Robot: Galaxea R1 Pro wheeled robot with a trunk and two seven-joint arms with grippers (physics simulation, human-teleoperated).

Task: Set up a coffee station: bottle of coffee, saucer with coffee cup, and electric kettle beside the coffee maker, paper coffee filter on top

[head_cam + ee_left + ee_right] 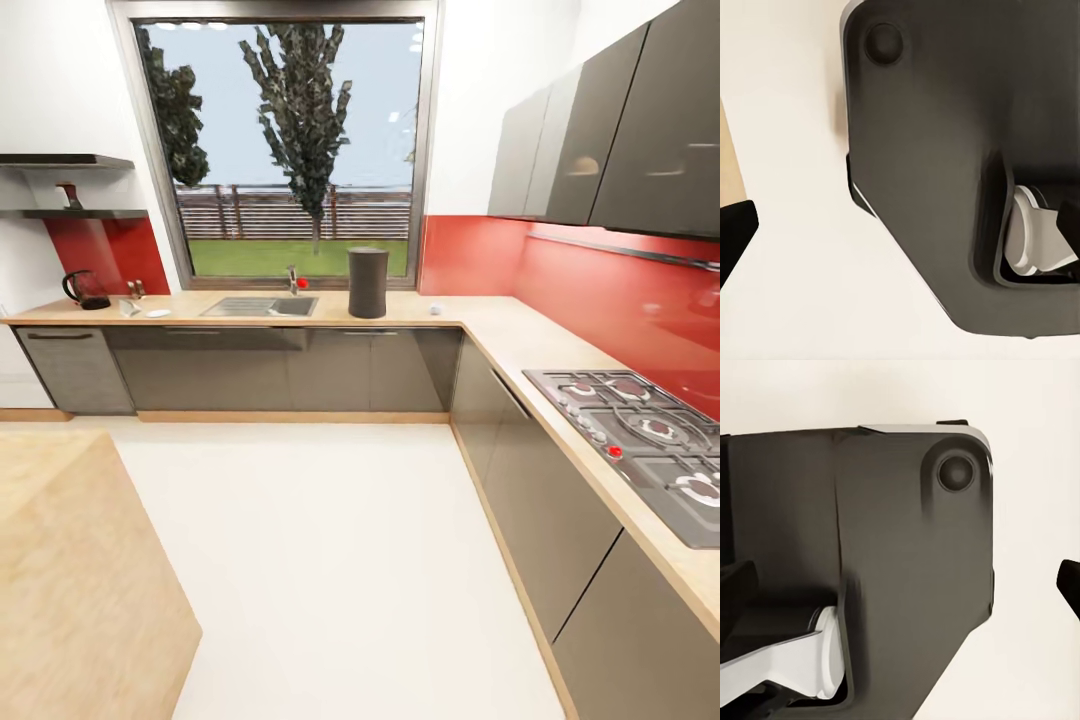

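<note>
A: What is seen of the coffee station from the head view?

B: The coffee maker (368, 282) is seen upright on the desk (400, 310), at about twelve o'clock in the view, just to the three o'clock side of the sink (262, 306). Nothing is seen on its flat top, so the filter step is judged undone.

A: And the electric kettle?

B: The electric kettle (84, 290) is found far off at ten o'clock, at the desk's end under the kitchen shelf (75, 213), well apart from the coffee maker. A flat white piece, taken to be the saucer (158, 313), lies on the desk between kettle and sink. A small white object (435, 309) rests to the three o'clock side of the coffee maker; it is too small to be named with certainty. A small dark-and-reddish item (69, 195) stands on the shelf; whether it is the bottle of coffee cannot be told.

A: How far along is the task judged to be?

B: Only the coffee maker's place is settled; the rest is judged still to be done.

A: The fingers?

B: In the wrist views dark robot housing over pale floor is shown; whether either pair of fingers is apart or together cannot be told.
</note>
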